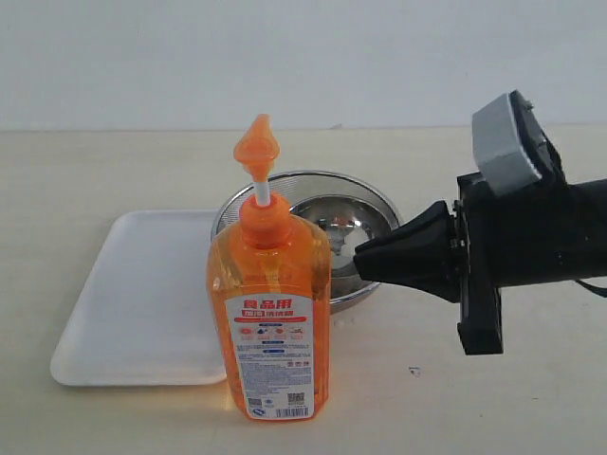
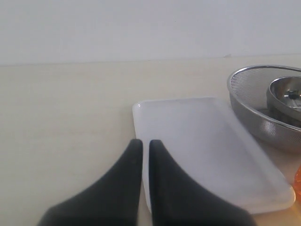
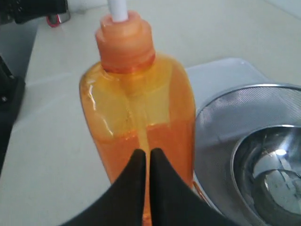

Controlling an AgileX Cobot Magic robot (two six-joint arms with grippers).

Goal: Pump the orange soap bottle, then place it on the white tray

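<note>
The pale worktop (image 1: 493,398) carries everything. On it lies the white tray (image 1: 142,294), flat and with nothing on it. Right of the tray is a steel mesh bowl (image 1: 379,204), and nested in it is a smaller polished steel bowl (image 3: 263,160) that appears to hold nothing. The orange soap bottle (image 1: 270,313) stands upright on the worktop just off the tray's near corner, in front of the mesh bowl. It is not yet on the tray, and its liquid looks to reach well over halfway. The right pincer (image 1: 365,258) has its jaws together on nothing, with the tip aimed at the bottle's side near the shoulder and close to it but seemingly apart. The left pincer (image 2: 145,146) is likewise closed and holds nothing, short of the tray and pointing toward it. The pump head (image 1: 256,144) is raised on its white stem, seemingly unpressed. The main risk is the tall bottle toppling. A sideways nudge from the closed right tip, or an off-centre press on the pump head, could tip it toward the tray or knock it against the bowl. Soap could also squirt onto the worktop.
</note>
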